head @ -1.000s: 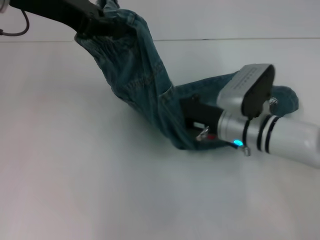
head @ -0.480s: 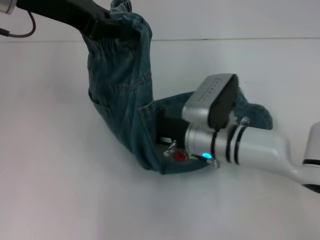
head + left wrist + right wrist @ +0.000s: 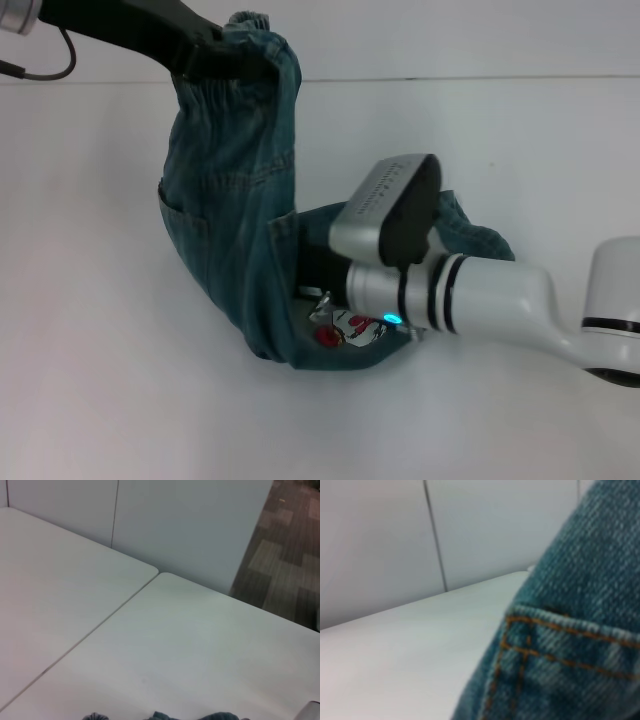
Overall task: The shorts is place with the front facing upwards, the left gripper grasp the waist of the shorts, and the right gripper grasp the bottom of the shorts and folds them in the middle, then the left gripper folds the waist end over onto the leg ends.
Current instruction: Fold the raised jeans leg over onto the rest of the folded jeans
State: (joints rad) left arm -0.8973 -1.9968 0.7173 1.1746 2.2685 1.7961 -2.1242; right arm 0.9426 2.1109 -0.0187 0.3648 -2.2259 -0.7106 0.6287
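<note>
Left claw (image 3: 222, 62) pinches the shorts (image 3: 225, 210) waistband aloft; right claw (image 3: 312, 290) grips the leg hem near the table (image 3: 120, 380).

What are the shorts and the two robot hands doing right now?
shorts: denim, lifted at the waist, draped down and bunched on the table.
left gripper: raised, shut on the waist.
right gripper: low near the table, shut on the leg end.
table: white, bare around the shorts.

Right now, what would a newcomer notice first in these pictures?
First the denim shorts, hanging from the left pincer at the waist and draped down to the white table. Next, the right pincer buried in the fabric at the leg end near the centre.
</note>
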